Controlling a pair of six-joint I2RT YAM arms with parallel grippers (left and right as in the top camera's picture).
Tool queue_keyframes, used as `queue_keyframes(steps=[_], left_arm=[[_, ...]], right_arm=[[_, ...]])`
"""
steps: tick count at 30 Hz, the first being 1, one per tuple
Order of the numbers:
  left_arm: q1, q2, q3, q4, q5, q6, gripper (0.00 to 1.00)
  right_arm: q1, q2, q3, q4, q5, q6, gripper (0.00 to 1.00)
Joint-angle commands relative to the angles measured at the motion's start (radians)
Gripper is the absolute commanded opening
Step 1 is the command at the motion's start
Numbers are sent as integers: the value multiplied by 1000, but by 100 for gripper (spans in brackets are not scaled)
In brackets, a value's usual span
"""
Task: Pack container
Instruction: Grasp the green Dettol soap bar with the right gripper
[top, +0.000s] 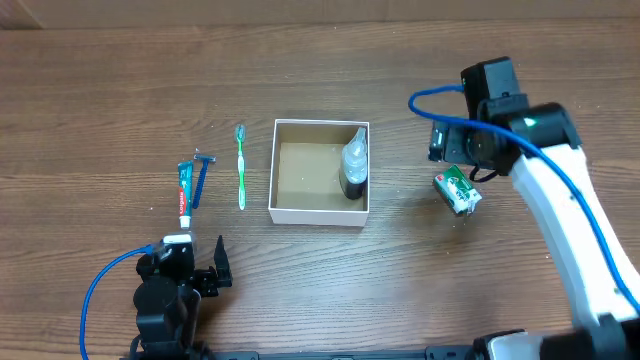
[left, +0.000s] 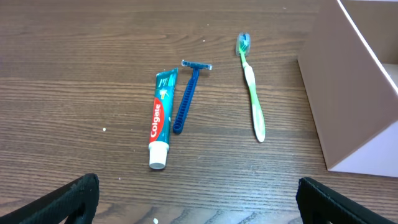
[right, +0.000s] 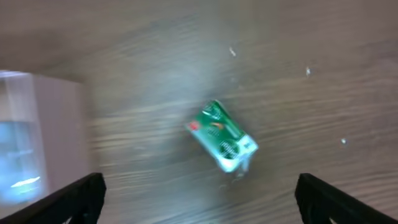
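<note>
The container (top: 321, 215) is a square shallow box with white walls and a brown inside, at the table's middle. A clear bottle with a dark base (top: 354, 168) lies in its right side. A toothpaste tube (top: 184, 191), a blue razor (top: 200, 176) and a green toothbrush (top: 241, 165) lie to its left; all three show in the left wrist view, tube (left: 160, 118), razor (left: 187, 98), toothbrush (left: 252, 87). A green packet (top: 458, 189) lies to the right, also in the right wrist view (right: 222, 135). My left gripper (top: 195, 268) is open near the front edge. My right gripper (top: 452, 150) is open above the packet.
The container's white wall (left: 348, 93) fills the right of the left wrist view, and it shows blurred at the left of the right wrist view (right: 37, 137). Blue cables run along both arms.
</note>
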Motion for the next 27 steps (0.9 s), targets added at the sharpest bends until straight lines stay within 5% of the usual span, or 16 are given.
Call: queue_keyframes(steps=[1,14,23,27], left_arm=[[4,-9,-7,0,14,12,100],[4,-9,-7,0,14,12,100],[4,-9,-7,0,14,12,100],[4,-9,-7,0,15,12,100]], right_arm=[[-72,96,-113,90,-86,-188,100],[-142,464,-162,194,-194,-216,99],[-142,433,-129,109,-215,-147,64],[-125,292,-87,57,-219,-125,61]])
